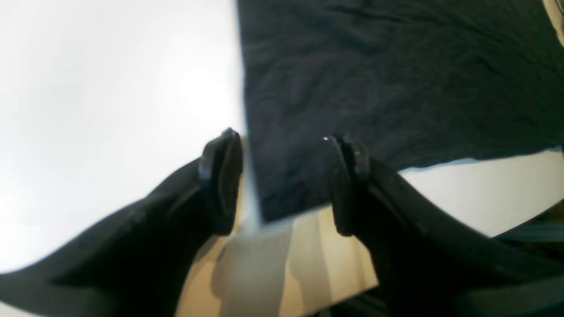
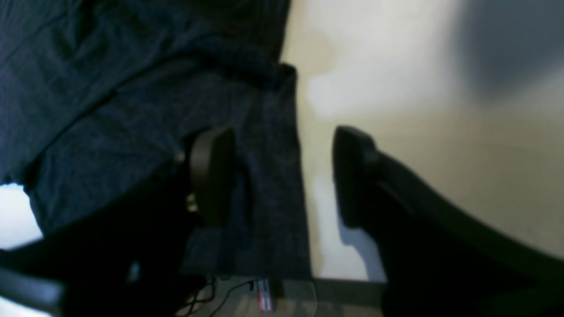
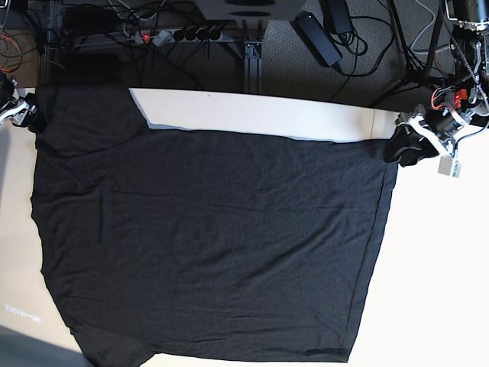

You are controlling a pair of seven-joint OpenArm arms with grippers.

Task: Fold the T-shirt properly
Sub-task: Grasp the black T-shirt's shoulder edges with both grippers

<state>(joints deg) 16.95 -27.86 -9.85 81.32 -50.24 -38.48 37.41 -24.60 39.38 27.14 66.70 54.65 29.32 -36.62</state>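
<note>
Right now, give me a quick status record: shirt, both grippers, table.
shirt: T-shirt spread flat, plain black side up, covering most of the table
left gripper: open, straddling a shirt corner at the table's edge
right gripper: open, one finger over the fabric, the other beside the shirt's edge
grasp: neither closed on fabric
folds: none visible
table: bare strip at the far edge
</note>
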